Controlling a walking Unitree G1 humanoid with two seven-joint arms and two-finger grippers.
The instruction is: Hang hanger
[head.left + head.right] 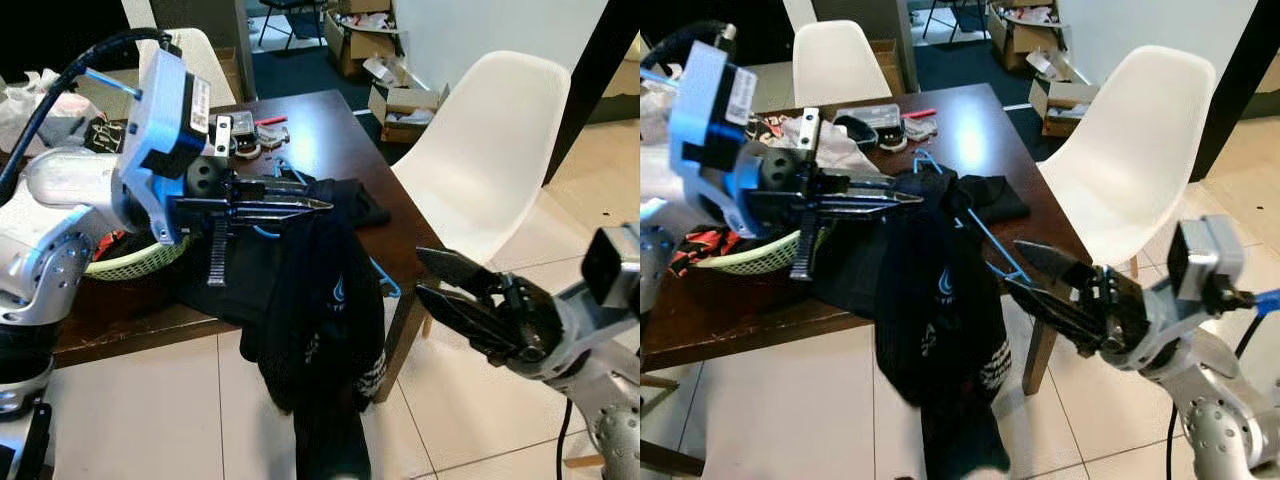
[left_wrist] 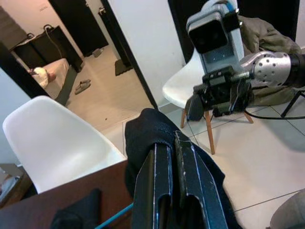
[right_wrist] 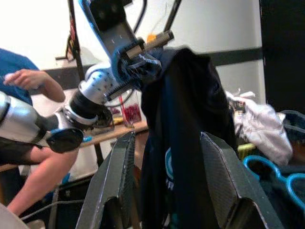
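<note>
Left eye view: L gripper point(image 1: 322, 205) reaches across a dark wood table point(image 1: 330, 140), its two long black fingers pressed together and pinching a black garment point(image 1: 320, 310) at the top, so the cloth drapes off the fingers and hangs down past the table edge toward the tiled floor point(image 1: 200, 420). A blue hanger point(image 1: 985, 245) is tangled w/ the garment: hook end lies on the tabletop near the collar, one thin arm slants down and out of the cloth at the table's near corner. Can't tell if the fingers also catch the hanger wire, only cloth seen in the pinch. Left wrist view confirms: both fingers closed tight w/ a fold of black fabric bunched at their tips, blue wire just beside them. R gripper point(image 1: 1025, 270) sits low by the table corner, fingers spread apart w/ nothing between them, tips near the hanger's lower arm; touching or not, can't say. Right wrist view looks between those spread fingers at the hanging garment, w/ a person's arm point(image 3: 28, 78) in the background behind the L arm. On the table behind: green basket point(image 1: 130, 262), white cloth, small clutter. White chair point(image 1: 490, 150) stands just beside the table's right side; cardboard boxes point(image 1: 405, 105) further back.
</note>
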